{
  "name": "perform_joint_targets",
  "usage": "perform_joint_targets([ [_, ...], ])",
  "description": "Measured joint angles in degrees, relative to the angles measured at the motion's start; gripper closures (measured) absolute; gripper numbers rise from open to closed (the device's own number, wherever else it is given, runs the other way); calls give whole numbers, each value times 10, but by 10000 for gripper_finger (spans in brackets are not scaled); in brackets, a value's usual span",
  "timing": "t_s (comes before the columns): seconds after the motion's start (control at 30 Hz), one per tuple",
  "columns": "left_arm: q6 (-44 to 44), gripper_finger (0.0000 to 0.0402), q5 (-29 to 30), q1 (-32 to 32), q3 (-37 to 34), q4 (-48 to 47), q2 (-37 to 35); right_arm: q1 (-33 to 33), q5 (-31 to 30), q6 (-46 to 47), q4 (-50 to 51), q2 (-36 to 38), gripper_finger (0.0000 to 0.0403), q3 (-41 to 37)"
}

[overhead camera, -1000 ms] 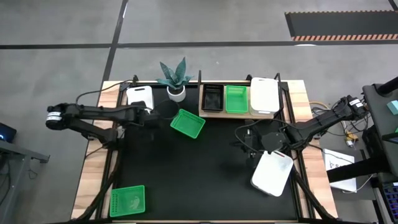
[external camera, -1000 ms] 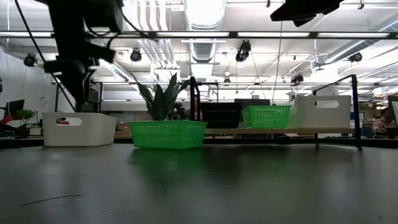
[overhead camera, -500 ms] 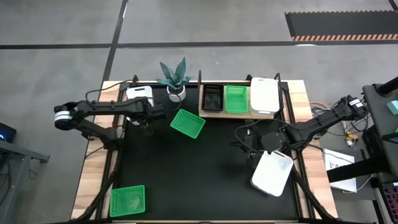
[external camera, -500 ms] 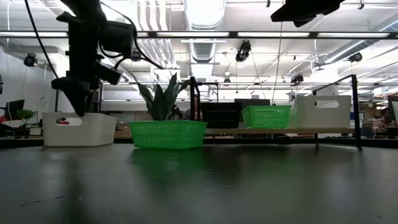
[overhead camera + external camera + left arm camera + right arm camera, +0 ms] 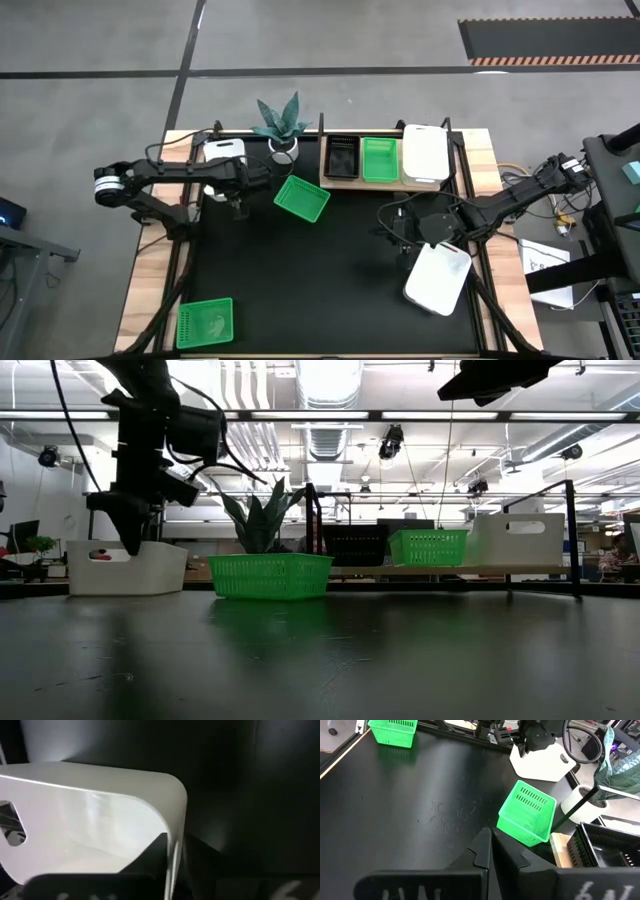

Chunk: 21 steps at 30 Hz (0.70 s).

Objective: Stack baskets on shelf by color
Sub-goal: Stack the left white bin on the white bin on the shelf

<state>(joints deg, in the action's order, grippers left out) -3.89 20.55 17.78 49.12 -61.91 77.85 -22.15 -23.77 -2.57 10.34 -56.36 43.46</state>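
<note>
The left hand [image 5: 174, 851] is clenched on the wall of a white basket [image 5: 90, 820], one finger inside and one outside, close to a rounded corner. Gripping the thin upright wall looks like the only practical hold, since the basket is too wide to span. This basket sits at the back left of the surface [image 5: 320, 280], so it probably has to be lifted and carried across to its own colour.

Just beside it lies a tilted green basket [image 5: 302, 198], skewed to the edges of the surface and apart from the shelf, apparently waiting its turn. A plant pot [image 5: 284, 150] stands close behind and would need clearing on the way up.

Further along the back edge is the shelf [image 5: 340, 181], carrying a black basket [image 5: 342, 156], a shelved green basket [image 5: 379, 159] and a shelved white basket [image 5: 425, 153] side by side, one colour per spot.

Well apart, the right hand [image 5: 489, 840] hangs clenched on nothing above the right side of the surface, next to a loose white basket [image 5: 438, 278]. Farthest off, a corner green basket [image 5: 205, 323] lies at the front left.
</note>
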Motion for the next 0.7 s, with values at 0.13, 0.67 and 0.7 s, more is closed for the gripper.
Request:
perform_joint_targets([
  [0.13,5,396,-15,0,0,0,0,-1,0,3,0,0,394,0],
  [0.67,192,401,-129,-98,35,-30,-8,-9,2,6,5,0,394,0],
  [0.7,208,401,-135,-112,40,-31,-8,-9,2,6,5,0,394,0],
])
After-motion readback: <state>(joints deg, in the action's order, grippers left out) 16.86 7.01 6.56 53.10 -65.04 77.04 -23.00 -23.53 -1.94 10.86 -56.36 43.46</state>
